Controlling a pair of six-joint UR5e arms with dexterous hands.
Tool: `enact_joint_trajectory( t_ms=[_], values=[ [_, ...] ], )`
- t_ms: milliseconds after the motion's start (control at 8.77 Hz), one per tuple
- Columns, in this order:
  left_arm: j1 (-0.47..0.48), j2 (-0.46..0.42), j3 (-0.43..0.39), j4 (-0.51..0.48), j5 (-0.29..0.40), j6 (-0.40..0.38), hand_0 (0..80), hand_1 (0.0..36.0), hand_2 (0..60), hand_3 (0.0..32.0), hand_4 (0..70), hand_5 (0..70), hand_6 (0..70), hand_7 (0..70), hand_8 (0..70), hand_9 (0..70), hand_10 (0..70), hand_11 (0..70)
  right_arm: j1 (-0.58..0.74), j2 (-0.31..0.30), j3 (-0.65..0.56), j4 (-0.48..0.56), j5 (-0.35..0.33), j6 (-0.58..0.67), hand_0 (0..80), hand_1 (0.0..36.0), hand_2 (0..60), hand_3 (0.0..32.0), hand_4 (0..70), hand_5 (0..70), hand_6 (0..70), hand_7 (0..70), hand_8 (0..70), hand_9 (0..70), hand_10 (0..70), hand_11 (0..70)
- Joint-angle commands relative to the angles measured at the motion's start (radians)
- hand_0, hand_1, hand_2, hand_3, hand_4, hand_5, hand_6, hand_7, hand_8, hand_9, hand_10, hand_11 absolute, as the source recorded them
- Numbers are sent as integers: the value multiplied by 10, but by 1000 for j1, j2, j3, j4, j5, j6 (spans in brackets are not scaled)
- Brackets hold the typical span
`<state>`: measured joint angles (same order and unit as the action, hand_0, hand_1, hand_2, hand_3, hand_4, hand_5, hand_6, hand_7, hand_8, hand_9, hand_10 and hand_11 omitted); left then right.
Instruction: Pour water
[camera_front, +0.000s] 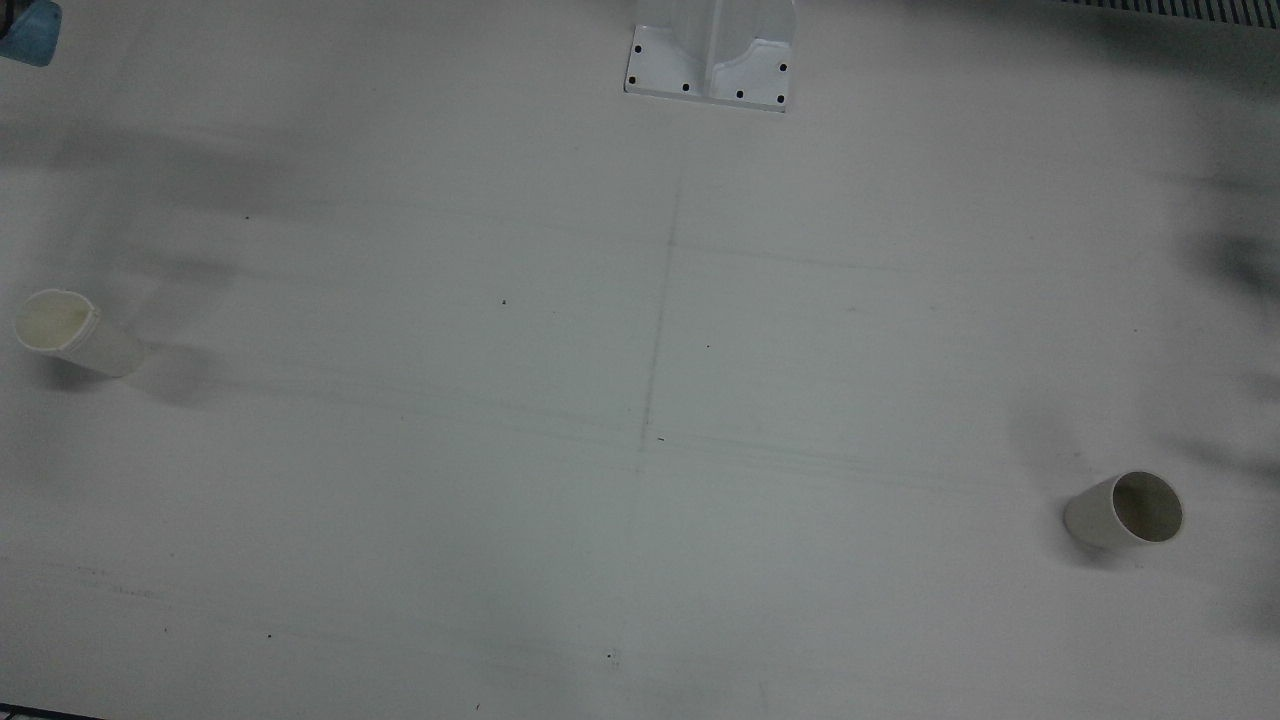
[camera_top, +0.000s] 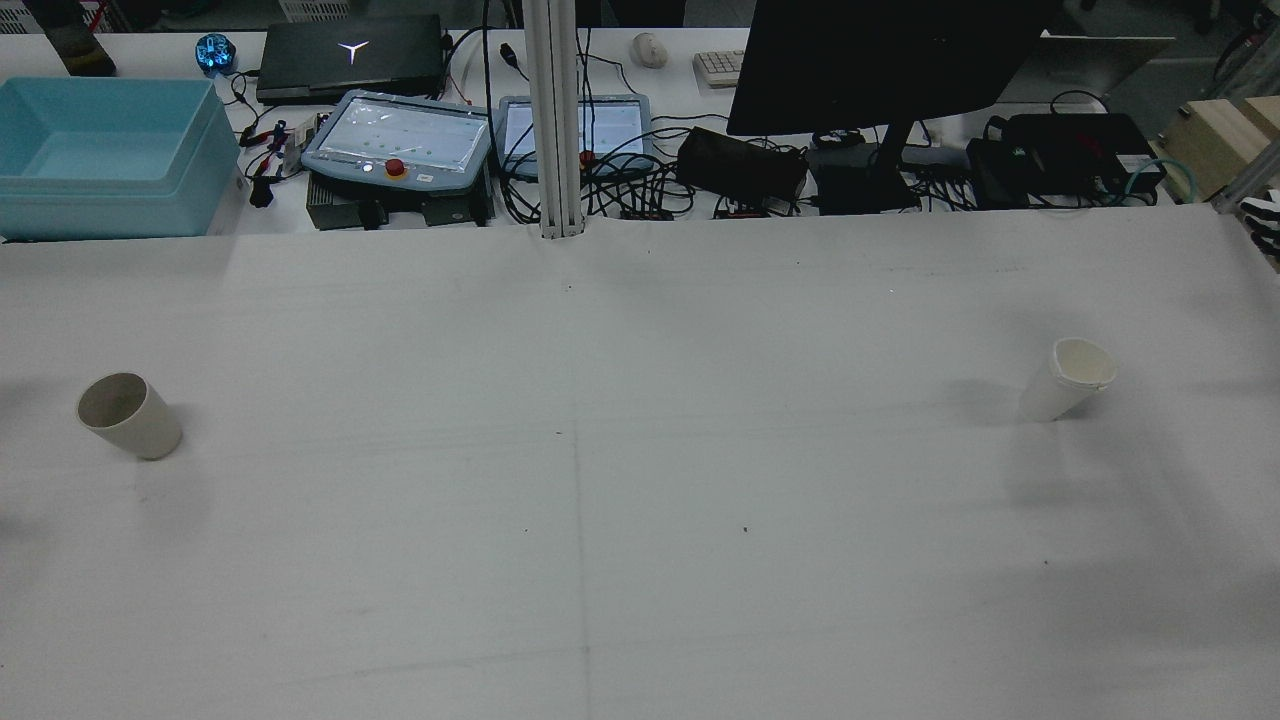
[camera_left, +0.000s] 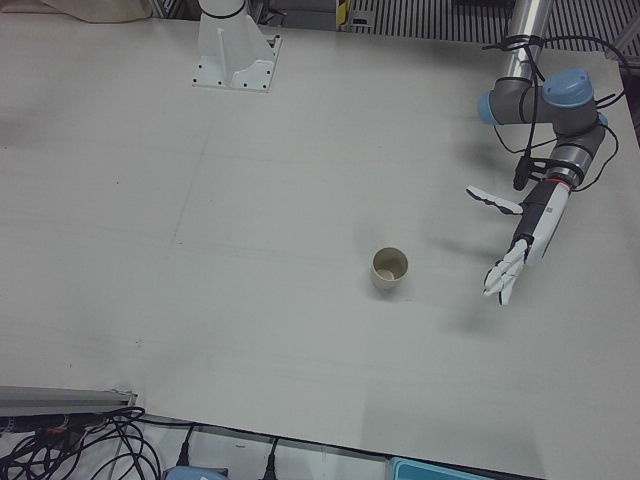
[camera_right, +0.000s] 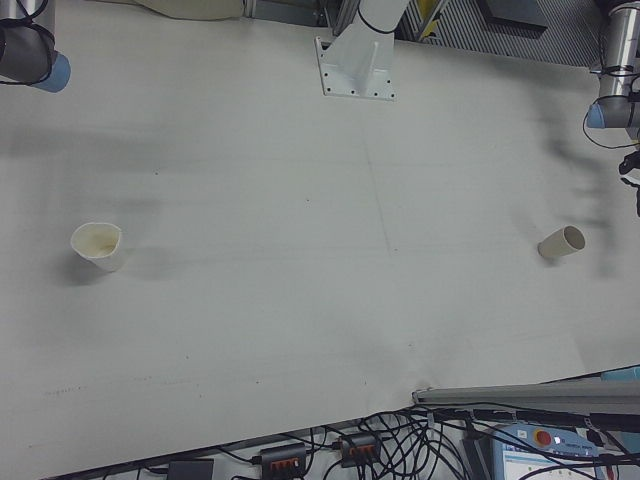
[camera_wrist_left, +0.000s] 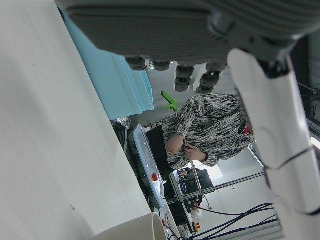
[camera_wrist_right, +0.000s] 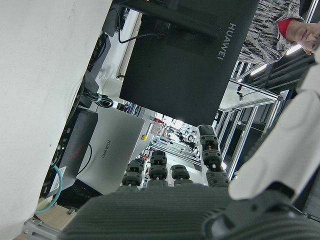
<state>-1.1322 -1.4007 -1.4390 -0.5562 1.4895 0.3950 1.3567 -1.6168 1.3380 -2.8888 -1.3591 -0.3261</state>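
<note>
Two pale paper cups stand upright on the white table (camera_top: 600, 480). One is on my left side (camera_top: 130, 415), also seen in the front view (camera_front: 1125, 510) and the left-front view (camera_left: 389, 268). The other (camera_top: 1068, 380), with a slightly dented rim and a creamy inside, is on my right side (camera_front: 70, 332) (camera_right: 98, 246). My left hand (camera_left: 515, 250) hovers open, fingers spread, a short way beside the left cup and not touching it; that cup's rim (camera_wrist_left: 135, 230) shows in the left hand view. My right hand (camera_top: 1262, 222) is open at the table's right edge, away from the right cup.
A white pedestal base (camera_front: 710, 60) is bolted at the robot side of the table. Beyond the far edge are a blue bin (camera_top: 100, 150), teach pendants (camera_top: 400, 140), a monitor (camera_top: 880, 60) and cables. A person (camera_wrist_left: 210, 130) stands behind that bench.
</note>
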Motion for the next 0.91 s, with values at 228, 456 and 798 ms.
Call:
enact_joint_trajectory(
  t_ms=[228, 456, 798],
  values=[
    [5, 17, 8, -19, -2, 4, 494, 117, 20, 0, 175, 0, 25, 117, 0, 9, 16, 39, -2, -37, -13, 8, -6, 4, 451, 79, 70, 0, 210, 101, 72, 0, 95, 85, 61, 93],
    [70, 16, 9, -40, -11, 21, 487, 113, 25, 0, 162, 0, 20, 109, 0, 7, 17, 40, -25, -35, -13, 8, -5, 2, 442, 77, 37, 0, 60, 89, 47, 0, 93, 69, 60, 94],
    [196, -33, 26, -63, -107, 137, 490, 118, 26, 34, 142, 0, 18, 109, 0, 7, 17, 40, -53, -25, -39, 8, 2, -4, 456, 86, 85, 0, 219, 98, 71, 0, 97, 94, 58, 88]
  ],
)
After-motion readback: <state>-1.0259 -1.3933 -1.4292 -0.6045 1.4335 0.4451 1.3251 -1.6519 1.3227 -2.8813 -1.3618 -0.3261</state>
